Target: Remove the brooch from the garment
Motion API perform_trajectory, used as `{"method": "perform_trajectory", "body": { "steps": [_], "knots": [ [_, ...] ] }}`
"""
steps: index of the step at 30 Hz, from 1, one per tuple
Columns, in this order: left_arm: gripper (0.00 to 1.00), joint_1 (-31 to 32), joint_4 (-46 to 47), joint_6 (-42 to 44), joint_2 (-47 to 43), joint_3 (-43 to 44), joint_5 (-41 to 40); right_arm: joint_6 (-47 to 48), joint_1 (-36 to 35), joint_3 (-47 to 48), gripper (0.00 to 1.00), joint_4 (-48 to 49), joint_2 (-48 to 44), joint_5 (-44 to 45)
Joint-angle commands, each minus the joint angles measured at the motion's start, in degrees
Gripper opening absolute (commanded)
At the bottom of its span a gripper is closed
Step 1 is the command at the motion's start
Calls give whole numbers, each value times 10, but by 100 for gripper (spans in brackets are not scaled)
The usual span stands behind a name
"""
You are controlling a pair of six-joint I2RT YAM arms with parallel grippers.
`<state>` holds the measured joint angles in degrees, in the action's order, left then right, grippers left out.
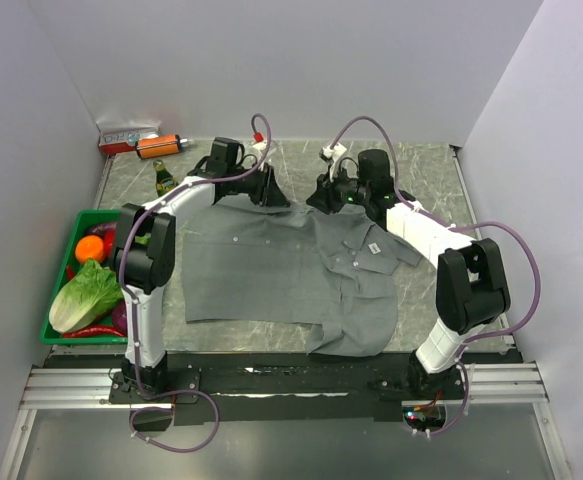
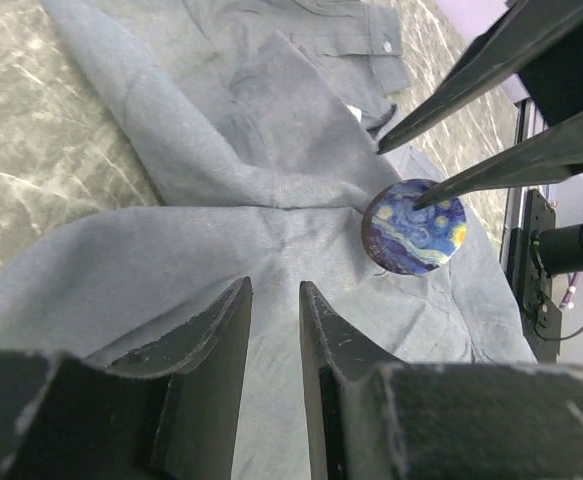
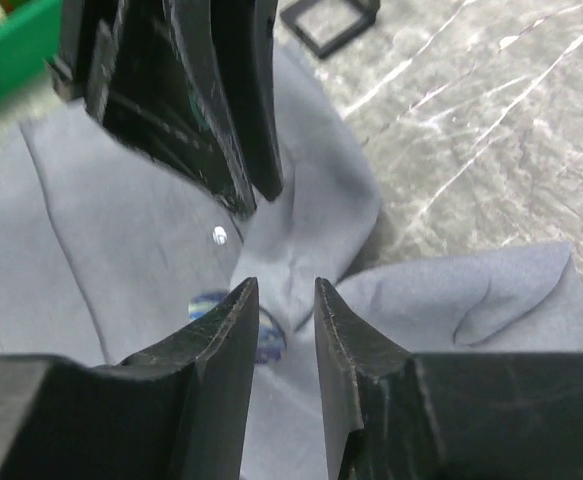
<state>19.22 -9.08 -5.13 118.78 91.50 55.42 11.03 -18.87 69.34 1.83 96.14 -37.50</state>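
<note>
The garment (image 1: 271, 270), a grey short-sleeved shirt, lies spread across the middle of the table. The brooch (image 2: 414, 226) is a round dark blue disc with yellow swirls, pinned on rumpled fabric near the shirt's far edge. In the right wrist view the brooch (image 3: 269, 338) is partly hidden behind one finger. My left gripper (image 2: 274, 288) is low over the fabric just short of the brooch, jaws a narrow gap apart. My right gripper (image 2: 399, 176) faces it, narrowly open, one fingertip (image 2: 418, 202) on the brooch's face. In the top view both grippers (image 1: 276, 195) (image 1: 321, 197) meet there and hide the brooch.
A green basket (image 1: 61, 325) of vegetables stands at the left edge. A small bottle (image 1: 163, 178), an orange item (image 1: 159, 146) and a box (image 1: 126, 138) sit at the back left. A black square frame (image 3: 329, 25) lies beyond the shirt. The white label (image 1: 374, 247) is on the shirt's right side.
</note>
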Motion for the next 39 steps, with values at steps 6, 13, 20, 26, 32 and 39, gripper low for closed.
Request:
{"method": "perform_trajectory", "body": {
  "steps": [6, 13, 20, 26, 32, 39],
  "knots": [
    [41, -8, -34, 41, -57, 2, 15, 86, 27, 26, 40, -67, -43, -11],
    [47, 32, -38, 263, -147, -72, -80, 80, 30, 33, 41, -74, -48, 0],
    [42, 64, -38, 369, -148, -82, -126, 74, 33, 34, 42, -82, -43, 8],
    [39, 85, -29, 383, -137, -86, -140, 66, 33, 26, 42, -70, -47, 11],
    [38, 101, 14, 365, -128, -99, -152, 60, 35, 21, 42, -68, -48, 11],
    [37, 110, 15, 349, -109, -81, -139, 55, 36, 18, 42, -64, -47, 16]
  ]
}}
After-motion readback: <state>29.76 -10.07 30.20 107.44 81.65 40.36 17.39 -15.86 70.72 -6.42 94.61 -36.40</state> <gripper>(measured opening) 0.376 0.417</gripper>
